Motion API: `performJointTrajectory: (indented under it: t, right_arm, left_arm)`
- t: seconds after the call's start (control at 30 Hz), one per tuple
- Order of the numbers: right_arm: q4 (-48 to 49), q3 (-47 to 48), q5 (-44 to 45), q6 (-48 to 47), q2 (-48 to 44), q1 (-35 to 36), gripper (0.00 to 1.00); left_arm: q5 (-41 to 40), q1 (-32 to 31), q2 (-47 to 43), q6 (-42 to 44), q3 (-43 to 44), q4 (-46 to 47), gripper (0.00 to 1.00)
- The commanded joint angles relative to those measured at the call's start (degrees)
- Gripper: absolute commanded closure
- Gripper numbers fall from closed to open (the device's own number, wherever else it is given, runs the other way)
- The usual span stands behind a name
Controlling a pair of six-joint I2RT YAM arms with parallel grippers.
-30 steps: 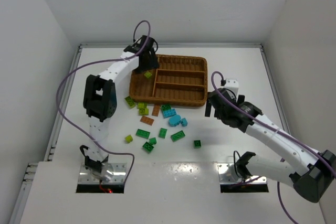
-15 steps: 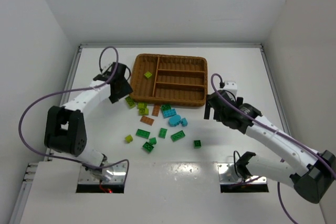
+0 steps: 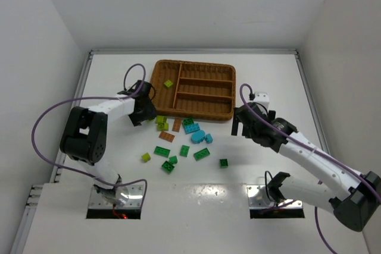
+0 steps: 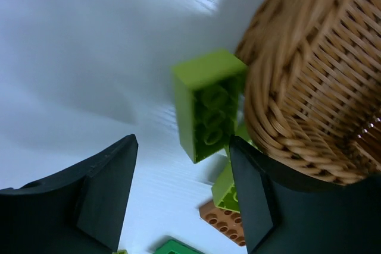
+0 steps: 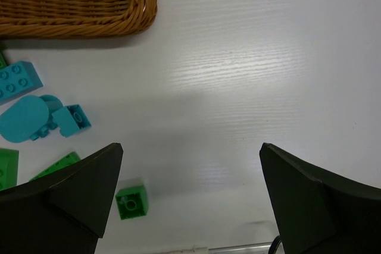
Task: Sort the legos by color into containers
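While your left gripper hangs partly open, empty, beside the wicker tray, yellow-green brick just ahead, right gripper spread wide, holding nothing, over the table.

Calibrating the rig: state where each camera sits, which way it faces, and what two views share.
Top external: above and behind the arms, looking down on the table; both arms show.
Left wrist: low, facing a yellow-green brick beside the tray; the open left gripper shows.
Right wrist: looking down at cyan bricks; the open right gripper shows.
Shared: tray, in all three.
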Motion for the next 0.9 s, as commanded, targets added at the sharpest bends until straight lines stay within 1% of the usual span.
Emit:
performJointTrajectory:
  t: [0.0,0.2,0.37,0.4,0.53,0.57,0.67,0.8,0.87]
  right_arm:
    - [0.0,-0.7,-0.3,-0.3,-1.5,0.1,0.0]
    - [0.0,-0.7,-0.3,-0.3,-1.5,0.1,0.0]
    - [0.0,-1.2,-0.3,-0.3,-1.5,0.1,0.0]
    - [0.0,-1.2,-0.3,-0.3,-1.5,0.1,0.0]
    - [0.5,-1.2,-0.9,-0.3,-1.5,0.1,0.0]
    - [0.5,-1.2,-0.9,-0.3,-1.5,0.1,0.0]
    - [0.0,-1.2,-0.9,-0.3,-1.5,0.1,0.0]
    - [0.0,-1.2,-0.9,-0.3,-2.2,0.1,0.0]
    - [0.5,-1.2,-1.4,0.3,-2.2,0.1,0.0]
  left_arm:
    - [1.4,-1.5,0.1,0.4,0.5,5.2,0.3]
    - [-0.8,-1.5,2.9,1.9,1.9,5.2,0.31]
    - [-3.3,-1.5,2.9,1.9,1.9,5.2,0.31]
    - [-4.1,-1.5,3.5,1.9,1.9,5.2,0.34]
    - [-5.3,-0.9,4.1,1.9,1.9,5.2,0.52]
    - [-5.3,-0.9,2.4,1.9,1.4,4.6,0.62]
    - [-5.3,-0.9,-2.1,3.3,2.0,2.2,0.74]
    - [-3.7,-0.9,-6.3,6.6,4.9,0.3,0.8]
    - [-3.7,-2.6,-6.9,7.7,7.0,-0.2,0.8]
